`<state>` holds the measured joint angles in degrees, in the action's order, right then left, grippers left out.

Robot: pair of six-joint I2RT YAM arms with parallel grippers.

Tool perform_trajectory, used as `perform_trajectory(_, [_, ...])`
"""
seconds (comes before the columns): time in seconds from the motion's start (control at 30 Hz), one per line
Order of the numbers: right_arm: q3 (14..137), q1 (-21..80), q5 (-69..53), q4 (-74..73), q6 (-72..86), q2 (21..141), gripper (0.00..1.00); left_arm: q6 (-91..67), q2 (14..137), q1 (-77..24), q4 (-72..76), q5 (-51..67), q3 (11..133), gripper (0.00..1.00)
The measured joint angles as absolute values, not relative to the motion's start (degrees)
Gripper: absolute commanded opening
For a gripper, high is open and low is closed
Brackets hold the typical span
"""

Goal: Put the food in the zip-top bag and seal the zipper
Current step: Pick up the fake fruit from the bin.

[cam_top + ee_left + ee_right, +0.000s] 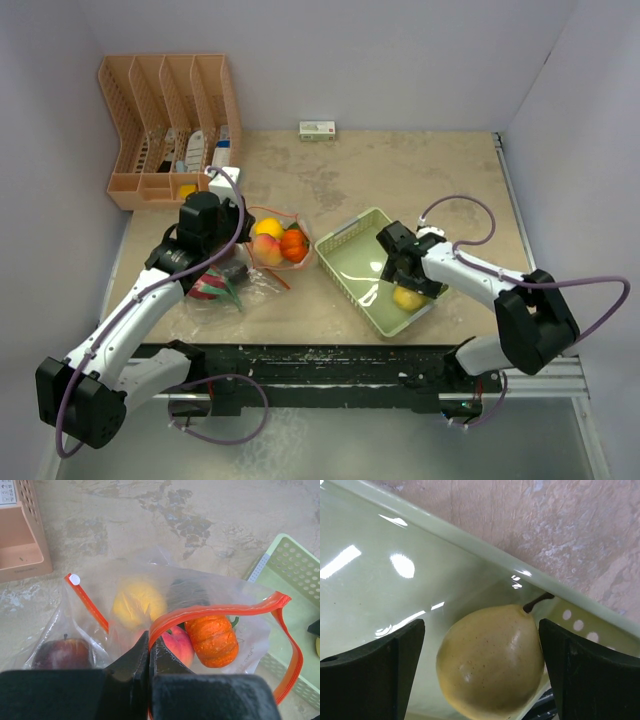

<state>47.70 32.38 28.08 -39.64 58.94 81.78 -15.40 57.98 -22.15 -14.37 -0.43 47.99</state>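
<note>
The zip-top bag [270, 262] lies left of centre with its mouth held up. My left gripper [150, 645] is shut on the orange-red zipper [220, 609], whose white slider tab [74, 579] sits at the far left end. Inside the bag are an orange pumpkin [212, 640], a peach [177, 647] and a yellow fruit [137, 605]. A dark red apple [62, 652] shows through the plastic at the lower left. A yellow pear [490, 662] lies in the green tray [345, 240]. My right gripper [480, 630] is open, one finger on each side of the pear.
An orange file organizer [170, 120] stands at the back left with my white left wrist camera beside it. A small box [318, 129] rests against the back wall. Walls close in the table on the left, back and right.
</note>
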Motion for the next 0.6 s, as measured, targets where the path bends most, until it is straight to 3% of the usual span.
perform_trajectory(0.13, [45.15, 32.38, 26.22, -37.15, 58.35, 81.62, 0.91, -15.4, 58.0, -22.15, -14.41, -0.45, 47.97, 0.0])
perform_trajectory(0.17, [44.36, 32.38, 25.61, -36.51, 58.26, 81.45, 0.86, -15.4, 58.0, -22.15, -14.41, -0.45, 47.97, 0.0])
perform_trajectory(0.27, [42.65, 32.4, 24.05, -35.07, 57.63, 80.51, 0.5, -15.4, 58.0, -22.15, -14.44, -0.45, 47.97, 0.0])
perform_trajectory(0.33, [42.11, 32.38, 23.14, -34.26, 57.12, 79.7, 0.34, -15.4, 58.0, -22.15, -14.46, -0.45, 47.97, 0.0])
perform_trajectory(0.6, [43.51, 32.4, 22.44, -33.06, 54.35, 75.61, 0.0, -15.4, 58.0, -22.15, -14.68, -0.75, 47.97, 0.0])
